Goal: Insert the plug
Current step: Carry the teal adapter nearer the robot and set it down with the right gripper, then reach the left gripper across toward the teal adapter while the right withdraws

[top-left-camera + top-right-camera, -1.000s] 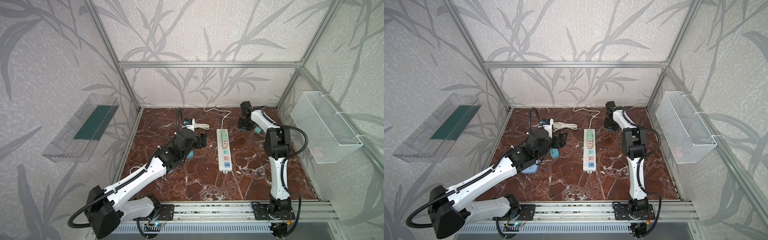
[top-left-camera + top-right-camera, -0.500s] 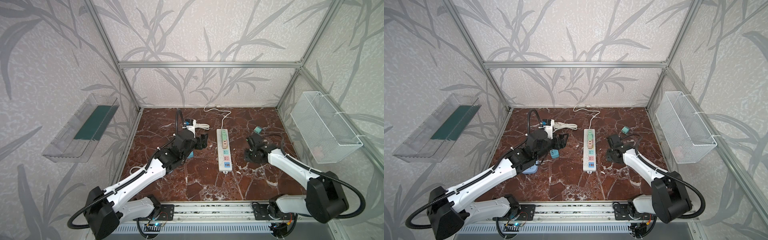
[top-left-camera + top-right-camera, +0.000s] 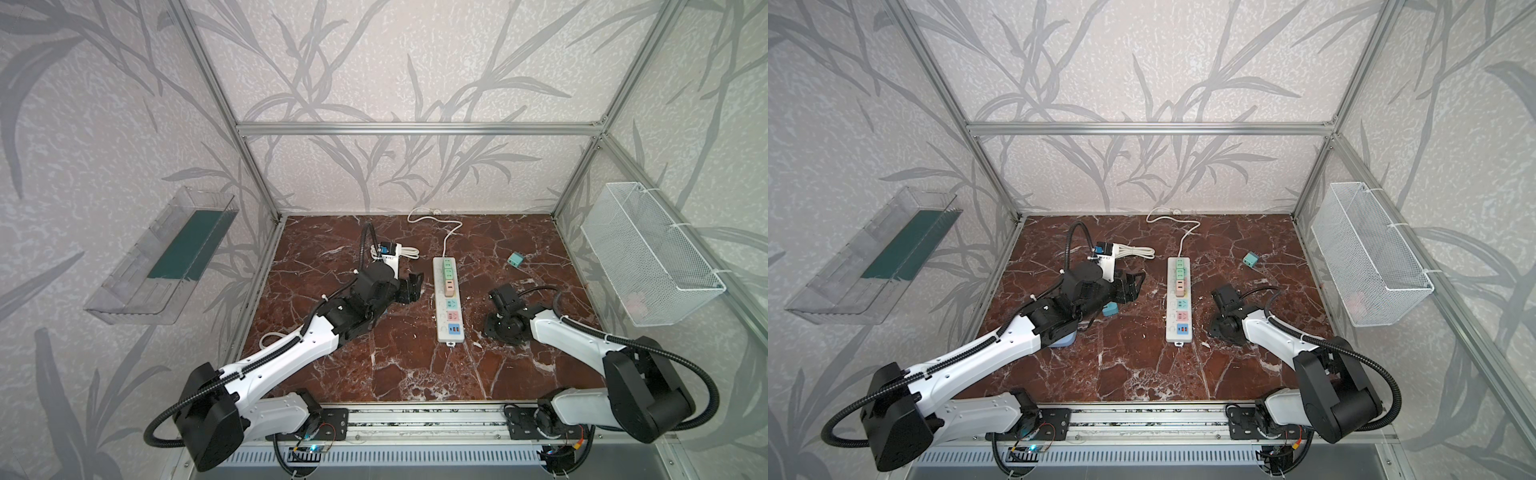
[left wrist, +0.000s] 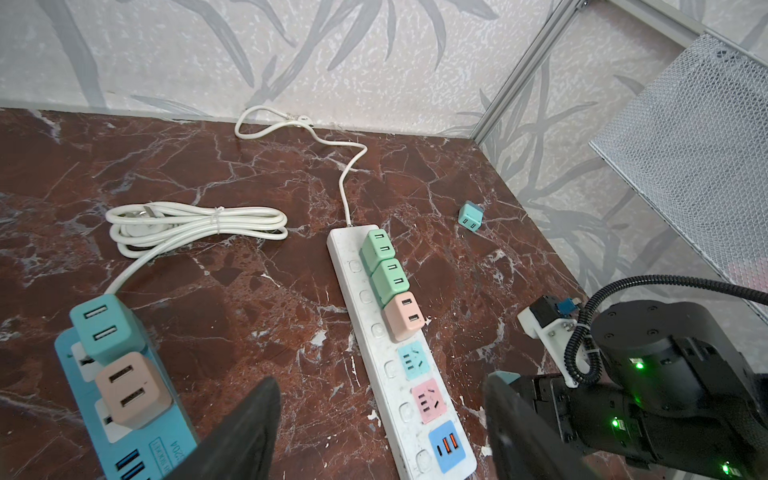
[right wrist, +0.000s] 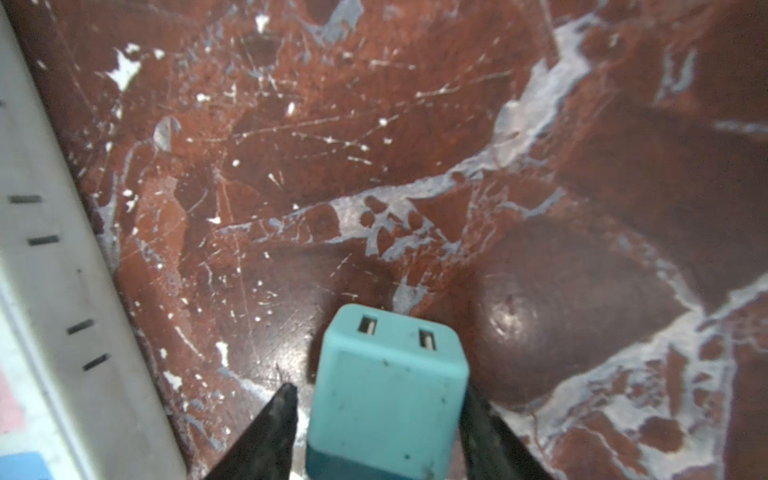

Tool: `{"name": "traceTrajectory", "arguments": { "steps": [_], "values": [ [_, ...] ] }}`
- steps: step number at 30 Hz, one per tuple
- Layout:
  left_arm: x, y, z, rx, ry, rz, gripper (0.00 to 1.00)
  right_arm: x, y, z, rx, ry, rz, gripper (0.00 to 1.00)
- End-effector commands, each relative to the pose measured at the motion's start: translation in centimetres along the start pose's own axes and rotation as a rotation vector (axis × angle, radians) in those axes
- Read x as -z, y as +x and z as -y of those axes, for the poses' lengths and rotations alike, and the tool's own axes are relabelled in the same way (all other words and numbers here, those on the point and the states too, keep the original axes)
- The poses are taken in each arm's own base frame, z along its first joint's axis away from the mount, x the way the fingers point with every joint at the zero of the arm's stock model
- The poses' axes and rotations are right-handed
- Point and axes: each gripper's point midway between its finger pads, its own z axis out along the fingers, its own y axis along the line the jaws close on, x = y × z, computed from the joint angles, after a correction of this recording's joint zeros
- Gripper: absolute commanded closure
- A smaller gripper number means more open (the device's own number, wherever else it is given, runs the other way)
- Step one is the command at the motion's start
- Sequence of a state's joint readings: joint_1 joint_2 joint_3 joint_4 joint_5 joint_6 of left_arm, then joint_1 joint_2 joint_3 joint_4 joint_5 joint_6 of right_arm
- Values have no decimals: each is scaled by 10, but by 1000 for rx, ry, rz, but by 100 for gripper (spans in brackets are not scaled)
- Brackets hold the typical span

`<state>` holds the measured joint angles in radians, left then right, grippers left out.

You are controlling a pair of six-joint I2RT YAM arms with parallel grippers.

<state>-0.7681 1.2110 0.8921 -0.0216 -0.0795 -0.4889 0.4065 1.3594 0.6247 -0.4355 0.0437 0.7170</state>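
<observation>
Right claw [image 5: 377, 390] stands with jaws apart around the teal plug [image 5: 390, 365]. A gap shows at one finger [image 5: 270, 432]; the other looks to touch it. The plug's USB ports face away from the wrist. It rests on the table [image 5: 415, 124]. In both top views this claw [image 3: 503, 329] [image 3: 1225, 328] points down at 3 o'clock of the strip [image 3: 448, 307], near end. A spare plug [image 3: 514, 259] lies at 12 o'clock of the claw. Left claw [image 4: 382, 380] is wide apart and empty, at 9 o'clock of the strip.
</observation>
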Motion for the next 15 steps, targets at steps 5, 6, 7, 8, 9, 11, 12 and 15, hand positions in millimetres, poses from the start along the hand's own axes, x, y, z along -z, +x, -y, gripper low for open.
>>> {"name": "traceTrajectory", "arguments": {
  "steps": [5,6,7,8,9,11,12,15],
  "values": [
    [-5,13,10,-85,0,-28,24,10,9,-33,-48,-198,-49,33],
    [-5,14,11,-98,-2,-29,24,14,8,-39,-50,-234,-41,33],
    [-6,16,13,-115,-4,-32,24,18,5,-42,-54,-251,-30,33],
    [-6,18,15,-133,0,-37,24,23,2,-43,-51,-253,-21,33],
    [-7,20,18,-159,0,-45,24,28,-1,-41,-47,-240,-9,33],
    [-10,27,23,-204,-11,-74,26,38,-5,-37,-37,-229,9,33],
    [-12,32,27,-228,-13,-95,28,44,-10,-34,-34,-224,28,33],
    [-18,51,56,-303,60,-149,31,64,-26,-17,-18,-179,118,32]
  ]
}}
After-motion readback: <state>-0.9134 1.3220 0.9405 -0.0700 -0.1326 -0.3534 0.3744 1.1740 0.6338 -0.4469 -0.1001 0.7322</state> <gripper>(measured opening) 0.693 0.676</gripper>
